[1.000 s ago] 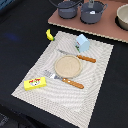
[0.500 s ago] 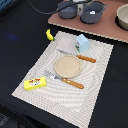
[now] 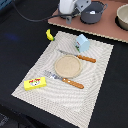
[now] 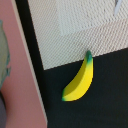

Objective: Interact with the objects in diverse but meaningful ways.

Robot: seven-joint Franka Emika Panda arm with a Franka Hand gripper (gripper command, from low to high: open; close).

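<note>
Just off the placemat's [image 3: 95, 95] corner lies the yellow banana [image 3: 49, 34]; the gripper [image 3: 66, 7] hovers above, jaw state unclear.

Toy dining setup: placemat [image 3: 70, 75], plate [image 3: 67, 66].

Banana [image 3: 49, 34] lies just off the placemat's [image 3: 95, 95] corner.
</note>
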